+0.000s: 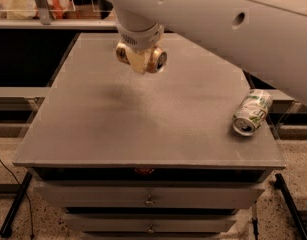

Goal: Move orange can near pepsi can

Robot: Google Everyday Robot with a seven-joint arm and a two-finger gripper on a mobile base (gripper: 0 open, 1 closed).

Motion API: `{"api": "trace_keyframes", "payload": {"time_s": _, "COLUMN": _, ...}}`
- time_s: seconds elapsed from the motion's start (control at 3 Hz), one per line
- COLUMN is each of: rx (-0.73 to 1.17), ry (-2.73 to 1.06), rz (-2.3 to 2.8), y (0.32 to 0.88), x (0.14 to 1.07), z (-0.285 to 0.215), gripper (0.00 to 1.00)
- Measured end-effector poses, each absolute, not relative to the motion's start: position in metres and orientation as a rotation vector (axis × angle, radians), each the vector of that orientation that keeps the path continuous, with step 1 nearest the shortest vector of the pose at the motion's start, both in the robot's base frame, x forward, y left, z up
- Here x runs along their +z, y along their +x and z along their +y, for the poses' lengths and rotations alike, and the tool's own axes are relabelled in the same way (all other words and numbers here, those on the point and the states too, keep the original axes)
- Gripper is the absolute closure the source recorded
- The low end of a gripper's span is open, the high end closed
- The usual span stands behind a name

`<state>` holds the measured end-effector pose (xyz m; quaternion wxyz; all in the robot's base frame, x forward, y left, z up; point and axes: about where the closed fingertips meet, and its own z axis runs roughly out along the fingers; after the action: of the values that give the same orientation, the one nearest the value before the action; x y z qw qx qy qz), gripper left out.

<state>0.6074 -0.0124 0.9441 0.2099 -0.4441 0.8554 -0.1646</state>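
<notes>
Gripper (pixel 142 62) over the far middle of the table (pixel 118 134), clamped on the orange can (pixel 157 60), clear of the surface. Pepsi can not in view; far edge blocked by the arm. Best to carry level, lower slowly, set down just beside the target, no knock. Held sideways: long axis near level, silver end toward camera and right.

Cans: two. One orange can (pixel 158 60), far centre, clasped in gripper (pixel 141 61) above table (pixel 93 129); one white-and-green can (pixel 252 112), right. Grippers: one. Tables: one. Drawers (pixel 193 198): two, near.
</notes>
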Motion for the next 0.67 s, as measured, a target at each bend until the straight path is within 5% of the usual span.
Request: {"api": "trace_keyframes", "payload": {"time_s": 0.67, "rx": -0.533, "ry": -1.504, "rz": 2.212, "y": 0.663, "x": 0.951, "z": 0.000, "gripper": 1.00}}
